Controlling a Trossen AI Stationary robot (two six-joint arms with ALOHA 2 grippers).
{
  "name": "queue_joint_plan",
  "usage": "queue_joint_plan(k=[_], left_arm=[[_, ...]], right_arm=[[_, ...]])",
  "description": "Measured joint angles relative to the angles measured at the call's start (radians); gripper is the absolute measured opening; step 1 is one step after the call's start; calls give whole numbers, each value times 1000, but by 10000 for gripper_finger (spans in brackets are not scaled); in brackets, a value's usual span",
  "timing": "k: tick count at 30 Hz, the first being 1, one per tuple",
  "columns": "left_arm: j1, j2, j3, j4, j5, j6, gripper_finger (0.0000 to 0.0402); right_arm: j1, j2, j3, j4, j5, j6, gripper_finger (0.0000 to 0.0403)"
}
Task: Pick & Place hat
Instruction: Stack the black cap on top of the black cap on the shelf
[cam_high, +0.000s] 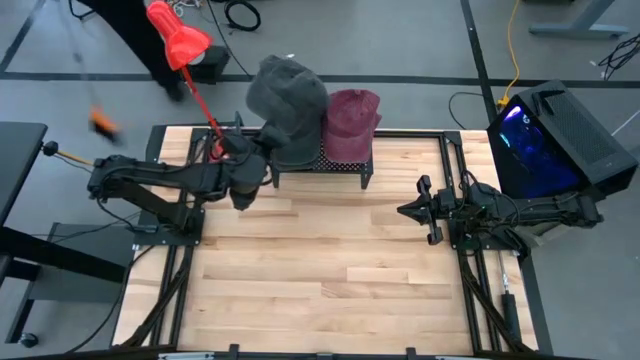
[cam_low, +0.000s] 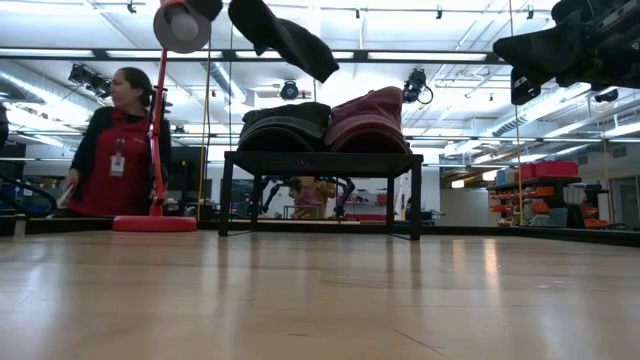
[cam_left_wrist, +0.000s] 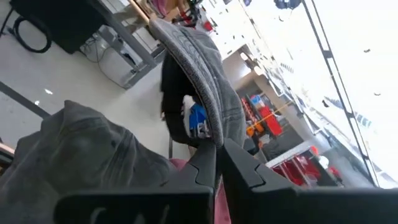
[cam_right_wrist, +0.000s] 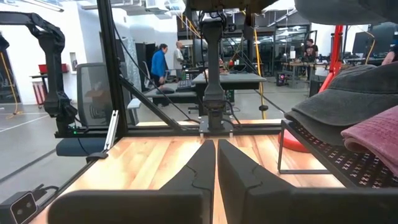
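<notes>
The pick looks done: the left gripper (cam_left_wrist: 214, 163) is clenched on the grey hat's (cam_high: 288, 95) brim, lifting it above the rack (cam_high: 340, 163), probably clear of it, placing remains; the right gripper (cam_high: 425, 210) waits closed, empty.

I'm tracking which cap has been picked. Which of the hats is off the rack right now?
The grey cap pinched by its brim in the left gripper, lifted above the black rack. A dark cap and maroon cap rest there.
</notes>
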Motion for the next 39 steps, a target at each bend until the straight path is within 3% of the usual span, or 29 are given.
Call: queue_joint_plan(k=[19, 39], left_arm=[[28, 138, 0, 142, -57, -17, 12], [45, 156, 1, 221, -119, -80, 14]], right_arm=[[0, 0, 0, 0, 0, 0, 23], [0, 0, 0, 0, 0, 0, 23]])
